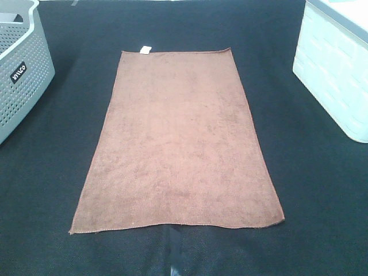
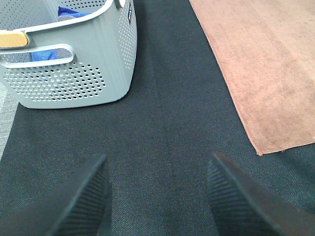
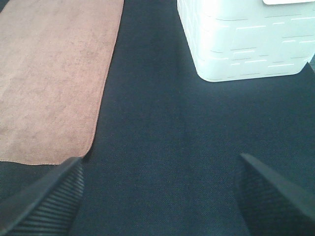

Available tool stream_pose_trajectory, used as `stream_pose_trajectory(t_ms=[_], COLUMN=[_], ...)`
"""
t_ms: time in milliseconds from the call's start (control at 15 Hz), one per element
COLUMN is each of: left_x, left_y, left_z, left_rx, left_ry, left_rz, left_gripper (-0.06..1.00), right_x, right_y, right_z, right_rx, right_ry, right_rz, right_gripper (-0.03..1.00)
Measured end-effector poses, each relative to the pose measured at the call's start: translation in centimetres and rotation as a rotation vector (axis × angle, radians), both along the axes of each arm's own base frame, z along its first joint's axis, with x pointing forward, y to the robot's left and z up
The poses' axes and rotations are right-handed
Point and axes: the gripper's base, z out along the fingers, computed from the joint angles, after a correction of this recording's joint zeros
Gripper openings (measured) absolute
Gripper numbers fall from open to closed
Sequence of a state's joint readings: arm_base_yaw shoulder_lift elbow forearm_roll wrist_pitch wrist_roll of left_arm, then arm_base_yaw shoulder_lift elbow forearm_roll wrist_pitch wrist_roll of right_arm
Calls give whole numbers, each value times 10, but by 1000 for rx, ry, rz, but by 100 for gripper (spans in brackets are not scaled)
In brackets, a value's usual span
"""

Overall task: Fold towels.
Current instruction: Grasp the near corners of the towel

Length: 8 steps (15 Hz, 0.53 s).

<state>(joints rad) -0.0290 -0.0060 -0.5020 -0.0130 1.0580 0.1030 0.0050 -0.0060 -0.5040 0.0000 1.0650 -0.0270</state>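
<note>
The reddish-brown towel (image 1: 177, 144) lies spread flat on the black mat, long side running away from me, with a small white tag (image 1: 145, 49) at its far left corner. Neither arm shows in the exterior high view. In the left wrist view my left gripper (image 2: 158, 196) is open and empty above bare mat, with the towel's near left corner (image 2: 261, 147) off to one side. In the right wrist view my right gripper (image 3: 160, 194) is open and empty above bare mat, with the towel's near right corner (image 3: 86, 147) close by one finger (image 3: 47, 199).
A grey perforated basket (image 1: 20, 75) stands at the left edge; the left wrist view shows blue cloth (image 2: 47, 53) inside it. A white bin (image 1: 336, 75) stands at the right edge. The black mat (image 1: 322, 190) covers the table.
</note>
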Motion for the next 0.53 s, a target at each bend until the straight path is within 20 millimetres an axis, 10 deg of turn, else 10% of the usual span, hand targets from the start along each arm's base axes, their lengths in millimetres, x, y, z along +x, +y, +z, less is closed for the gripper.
stream_pose_trajectory(t_ms=[533], left_x=[0], left_y=[0], left_z=[0], left_rx=[0], left_ry=[0], left_rz=[0], left_gripper=[57], right_x=[0], right_y=[0], right_z=[0], right_rx=[0], right_ry=[0], right_rz=[0], right_gripper=[78])
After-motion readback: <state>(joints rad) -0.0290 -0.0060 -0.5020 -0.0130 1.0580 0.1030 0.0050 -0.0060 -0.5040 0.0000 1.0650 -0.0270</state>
